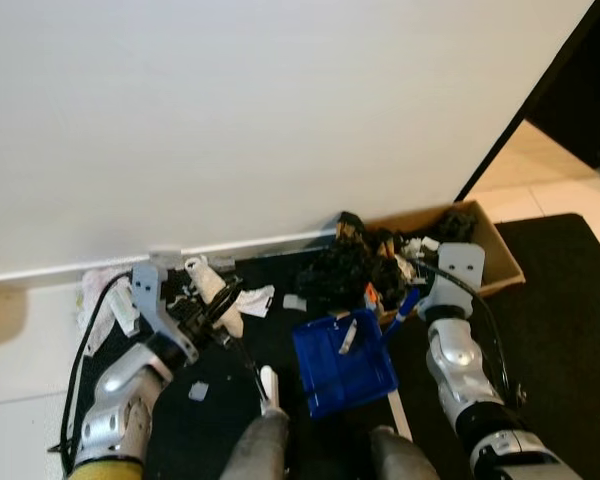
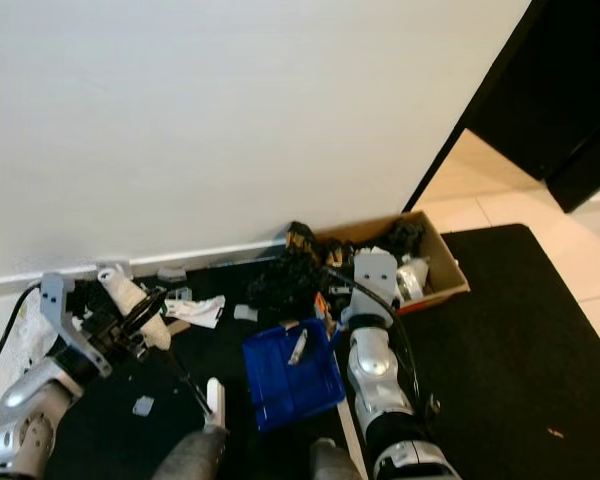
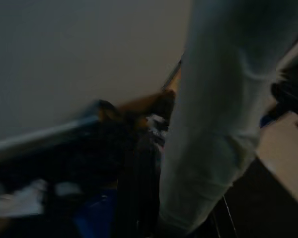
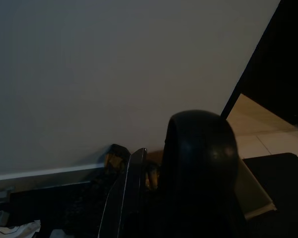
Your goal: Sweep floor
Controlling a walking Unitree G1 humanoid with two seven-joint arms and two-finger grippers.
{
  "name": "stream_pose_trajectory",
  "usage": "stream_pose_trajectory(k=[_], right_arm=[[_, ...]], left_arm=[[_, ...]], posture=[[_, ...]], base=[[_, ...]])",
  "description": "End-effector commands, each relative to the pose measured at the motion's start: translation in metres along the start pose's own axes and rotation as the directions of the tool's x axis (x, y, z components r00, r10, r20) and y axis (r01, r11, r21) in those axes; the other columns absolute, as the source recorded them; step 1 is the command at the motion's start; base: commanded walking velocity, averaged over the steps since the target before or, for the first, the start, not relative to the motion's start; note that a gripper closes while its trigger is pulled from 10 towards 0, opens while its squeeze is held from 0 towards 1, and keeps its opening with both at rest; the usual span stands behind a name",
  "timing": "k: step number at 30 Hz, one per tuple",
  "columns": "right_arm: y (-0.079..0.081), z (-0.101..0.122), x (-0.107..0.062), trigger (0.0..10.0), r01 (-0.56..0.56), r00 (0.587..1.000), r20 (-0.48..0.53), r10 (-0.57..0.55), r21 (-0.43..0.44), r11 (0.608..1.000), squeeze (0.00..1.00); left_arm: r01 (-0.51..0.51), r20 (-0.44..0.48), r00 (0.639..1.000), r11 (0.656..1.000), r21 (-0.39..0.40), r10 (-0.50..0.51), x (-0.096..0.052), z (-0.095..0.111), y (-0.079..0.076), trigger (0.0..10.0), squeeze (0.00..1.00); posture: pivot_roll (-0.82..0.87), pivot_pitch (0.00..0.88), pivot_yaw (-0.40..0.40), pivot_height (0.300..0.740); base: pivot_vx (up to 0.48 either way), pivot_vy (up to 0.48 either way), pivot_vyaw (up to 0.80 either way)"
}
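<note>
Left gripper (image 1: 212, 310) is up near the white baseboard (image 1: 230, 246), its black fingers clamped around a white handle (image 1: 213, 293) that crosses them at a tilt — from the left wrist view that pale handle (image 3: 218, 114) looms huge and blurred right along the fingers. A thin dark stick runs down from that gripper toward the robot's body, ending by a small white piece (image 1: 269, 385); what that piece is can't be made out.

Over on the right, the right gripper (image 1: 412, 290) is high up at the top of the long handle of the blue dustpan (image 1: 343, 363), which sits on the black mat (image 1: 560, 330) with a small white scrap (image 1: 348, 335) lying inside it. The fingers are hard to make out against dark clutter where the pan meets the box, so whether they are apart or together, I cannot tell. In the right wrist view a rounded black shape (image 4: 201, 148) sits close to the lens.

Just beyond the dustpan, a heap of dark debris (image 1: 345, 265) lies against the wall, spilling into an open cardboard box (image 1: 500, 250). Crumpled white paper (image 1: 255, 300) lies on the mat beside the left gripper, and a grey scrap (image 1: 198, 391) lies nearer the robot.
</note>
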State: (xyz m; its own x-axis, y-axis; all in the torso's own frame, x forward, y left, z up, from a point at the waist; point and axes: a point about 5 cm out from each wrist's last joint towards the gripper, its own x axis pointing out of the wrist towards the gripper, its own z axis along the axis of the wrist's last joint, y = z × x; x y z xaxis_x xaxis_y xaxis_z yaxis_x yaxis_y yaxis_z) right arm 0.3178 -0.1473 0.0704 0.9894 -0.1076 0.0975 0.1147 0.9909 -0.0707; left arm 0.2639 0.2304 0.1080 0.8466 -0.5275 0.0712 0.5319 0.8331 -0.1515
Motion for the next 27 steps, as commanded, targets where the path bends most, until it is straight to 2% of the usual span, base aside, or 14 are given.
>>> stream_pose_trajectory(k=[1,3,4,5,6,7,11,17,21,23,24,25,27], right_arm=[[-0.003,-0.021,-0.013,10.0,0.004,0.995,-0.099,-0.006,-0.020,1.000,0.00],[-0.003,-0.021,-0.014,10.0,0.004,0.995,-0.099,-0.006,-0.019,1.000,0.00],[-0.003,-0.022,-0.014,10.0,0.004,0.995,-0.102,-0.006,-0.019,1.000,0.00],[-0.003,-0.022,-0.014,10.0,0.004,0.995,-0.102,-0.006,-0.019,1.000,0.00],[-0.001,-0.022,-0.015,10.0,0.002,0.994,-0.105,-0.004,-0.016,1.000,0.00],[0.000,-0.022,-0.015,10.0,0.001,0.994,-0.106,-0.003,-0.015,1.000,0.00],[0.002,-0.021,-0.014,10.0,-0.001,0.995,-0.104,-0.001,-0.012,1.000,0.00],[0.000,-0.021,-0.014,10.0,0.003,0.995,-0.102,-0.004,-0.014,1.000,0.00],[-0.002,-0.022,-0.015,10.0,0.006,0.994,-0.105,-0.007,-0.018,1.000,0.00],[-0.002,-0.022,-0.015,10.0,0.005,0.994,-0.106,-0.007,-0.019,1.000,0.00],[-0.001,-0.021,-0.014,10.0,0.002,0.995,-0.102,-0.004,-0.019,1.000,0.00],[-0.001,-0.020,-0.013,10.0,0.001,0.995,-0.097,-0.003,-0.017,1.000,0.00],[-0.001,-0.019,-0.013,10.0,0.003,0.996,-0.090,-0.005,-0.015,1.000,0.00]], left_arm=[[-0.041,0.023,0.999,0.993,0.113,0.039,-0.012,0.020,0.018,10.0,0.00],[-0.054,0.020,0.998,0.989,0.139,0.052,-0.015,0.025,0.023,10.0,0.00],[-0.077,0.010,0.997,0.979,0.191,0.076,-0.022,0.035,0.033,10.0,0.00],[-0.077,0.010,0.997,0.979,0.191,0.076,-0.022,0.035,0.033,10.0,0.00],[-0.114,0.005,0.993,0.961,0.254,0.116,-0.032,0.050,0.046,10.0,0.00],[-0.129,0.004,0.991,0.953,0.274,0.133,-0.034,0.055,0.051,10.0,0.00],[-0.165,-0.001,0.985,0.938,0.304,0.174,-0.036,0.057,0.057,10.0,0.00],[-0.196,-0.067,0.970,0.915,0.353,0.233,-0.039,0.035,0.063,10.0,0.00],[-0.263,-0.097,0.938,0.864,0.429,0.333,-0.041,0.015,0.069,10.0,0.00],[-0.285,-0.105,0.927,0.858,0.428,0.360,-0.040,0.007,0.070,10.0,0.00],[-0.290,-0.134,0.915,0.853,0.435,0.380,-0.037,-0.009,0.066,10.0,0.00],[-0.297,-0.143,0.910,0.853,0.428,0.389,-0.037,-0.016,0.064,10.0,0.00],[-0.347,-0.136,0.896,0.856,0.382,0.424,-0.038,-0.024,0.064,10.0,0.00]], posture=[[0.21,0.254,-0.040,0.740],[0.21,0.255,-0.040,0.740],[0.21,0.255,-0.040,0.740],[0.21,0.255,-0.040,0.740],[0.22,0.256,-0.037,0.740],[0.22,0.256,-0.037,0.740],[0.22,0.256,-0.037,0.740],[0.21,0.256,-0.037,0.740],[0.21,0.258,-0.044,0.740],[0.21,0.258,-0.044,0.740],[0.20,0.258,-0.044,0.740],[0.19,0.257,-0.042,0.740],[0.18,0.258,-0.040,0.740]], base=[[0.000,0.000,0.00],[0.000,0.000,0.00],[0.000,0.000,0.00],[0.000,0.000,0.00],[0.000,0.000,0.00],[0.000,0.000,0.00],[0.000,0.000,0.00],[0.000,0.000,0.00],[0.000,0.000,0.00],[0.000,0.000,0.00],[0.000,0.000,0.00],[0.000,0.000,0.00],[0.000,0.000,0.00]])
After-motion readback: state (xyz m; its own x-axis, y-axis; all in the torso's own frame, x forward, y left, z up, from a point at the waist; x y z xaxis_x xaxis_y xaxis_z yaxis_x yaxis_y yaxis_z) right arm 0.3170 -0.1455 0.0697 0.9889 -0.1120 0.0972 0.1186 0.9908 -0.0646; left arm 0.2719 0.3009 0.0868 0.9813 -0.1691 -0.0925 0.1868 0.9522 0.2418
